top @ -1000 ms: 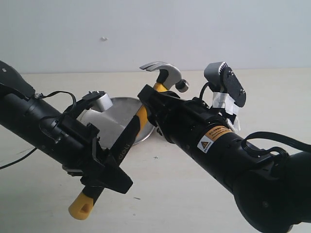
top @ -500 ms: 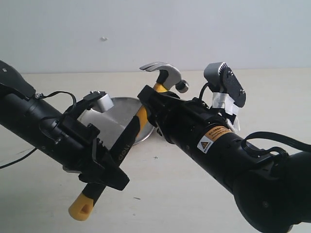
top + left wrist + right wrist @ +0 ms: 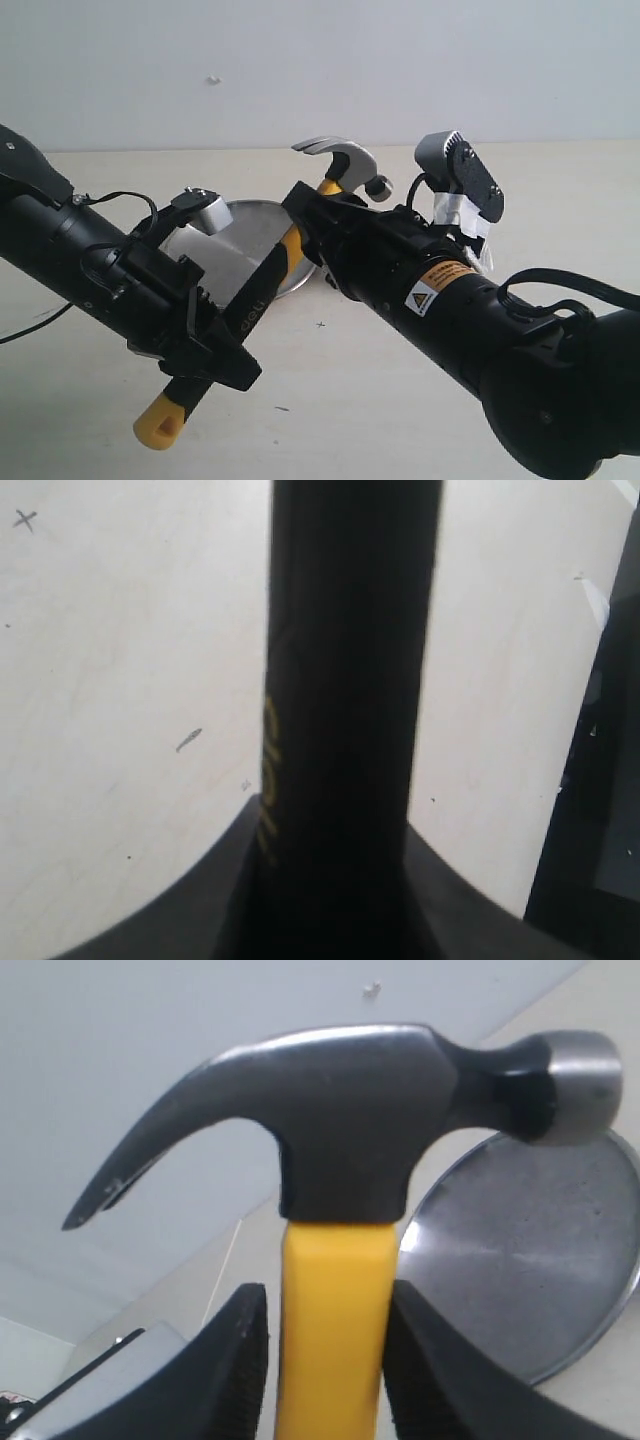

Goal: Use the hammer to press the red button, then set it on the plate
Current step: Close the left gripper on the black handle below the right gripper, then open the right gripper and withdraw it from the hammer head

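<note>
Right up front, the right arm fills the lower corner, its yellow warning label facing us. Across from it the left arm reaches in over the pale counter.

The left pincer is clamped on the hammer low on the black handle, just above the yellow end. That end hangs clear of the counter, nearest to us. Up close in the left wrist view, the handle runs straight out of the pincer, dark fingers hugging both sides, yellow lettering along one edge.

Follow the handle up and back. The hammer is tilted and off the counter, with an arm at each end.

The right pincer sits at the yellow neck, just under the steel head. In the right wrist view its fingers flank the neck of the hammer closely. Whether that pincer is truly squeezing or has eased off, I cannot tell.

The claw points toward the left arm's side and the round face toward the right's.

Behind the handle lies the plate, flat on the counter, silvery and bare where it shows. It also shows in the right wrist view.

Beyond it all stands a plain white wall.
</note>
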Controlling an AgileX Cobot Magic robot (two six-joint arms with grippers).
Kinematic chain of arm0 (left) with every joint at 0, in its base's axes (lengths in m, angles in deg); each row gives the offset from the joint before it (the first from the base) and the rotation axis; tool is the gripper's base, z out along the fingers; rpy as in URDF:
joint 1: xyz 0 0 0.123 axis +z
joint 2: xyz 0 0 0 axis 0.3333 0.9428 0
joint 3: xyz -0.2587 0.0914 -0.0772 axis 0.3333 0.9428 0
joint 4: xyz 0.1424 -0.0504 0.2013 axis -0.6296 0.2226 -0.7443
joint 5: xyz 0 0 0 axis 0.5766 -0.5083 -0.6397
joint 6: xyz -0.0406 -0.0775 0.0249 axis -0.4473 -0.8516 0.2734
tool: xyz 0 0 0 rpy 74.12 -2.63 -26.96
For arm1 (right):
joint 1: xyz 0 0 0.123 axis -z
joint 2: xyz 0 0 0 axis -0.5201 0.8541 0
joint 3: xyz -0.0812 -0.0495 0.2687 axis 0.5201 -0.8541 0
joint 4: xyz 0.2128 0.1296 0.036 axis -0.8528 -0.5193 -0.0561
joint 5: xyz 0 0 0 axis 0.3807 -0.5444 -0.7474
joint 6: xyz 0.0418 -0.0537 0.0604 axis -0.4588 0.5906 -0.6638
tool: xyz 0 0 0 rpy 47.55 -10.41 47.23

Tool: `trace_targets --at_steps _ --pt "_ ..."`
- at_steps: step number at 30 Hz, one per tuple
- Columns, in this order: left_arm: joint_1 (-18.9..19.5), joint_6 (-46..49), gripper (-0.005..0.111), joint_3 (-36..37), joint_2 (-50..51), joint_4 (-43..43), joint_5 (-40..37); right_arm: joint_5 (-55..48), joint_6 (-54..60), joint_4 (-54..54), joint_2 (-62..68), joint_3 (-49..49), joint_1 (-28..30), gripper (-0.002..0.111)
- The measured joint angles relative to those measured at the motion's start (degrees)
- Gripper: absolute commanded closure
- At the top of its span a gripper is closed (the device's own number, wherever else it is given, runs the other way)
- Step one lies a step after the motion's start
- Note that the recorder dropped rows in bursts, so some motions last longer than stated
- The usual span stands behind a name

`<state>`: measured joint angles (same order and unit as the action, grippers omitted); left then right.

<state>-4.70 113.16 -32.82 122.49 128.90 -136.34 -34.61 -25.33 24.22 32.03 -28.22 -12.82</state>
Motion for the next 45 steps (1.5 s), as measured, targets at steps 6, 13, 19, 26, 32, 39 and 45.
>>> trace_targets --at_steps 6,13,19,26,32,39,45 --pt "0.0 0.0 0.107 0.0 0.0 -0.28 0.47 -1.08 1.55 -0.39 0.0 0.0 0.0 0.064" --pt "0.0 -0.53 0.107 0.0 0.0 -0.63 0.85 -5.43 4.21 -0.39 0.0 0.0 0.0 0.064" --pt "0.0 -0.66 0.107 0.0 0.0 -0.73 1.08 -8.32 6.4 -0.51 0.0 0.0 0.0 0.064" --pt "0.0 -0.74 0.107 0.12 0.41 -0.84 1.08 -10.86 8.99 -0.51 -0.22 0.0 0.0 0.064" --pt "0.0 -0.74 0.107 0.24 0.53 -1.06 1.08 -11.4 9.35 -0.09 -0.22 0.0 0.0 0.064" --pt "0.0 -0.74 0.107 0.24 0.53 -1.27 1.08 -12.52 10.32 -0.09 -0.58 0.0 0.09 0.064" --pt "0.0 -0.74 0.107 0.24 0.53 -1.55 1.08 -12.77 13.02 -0.2 -0.69 0.22 0.09 0.064"
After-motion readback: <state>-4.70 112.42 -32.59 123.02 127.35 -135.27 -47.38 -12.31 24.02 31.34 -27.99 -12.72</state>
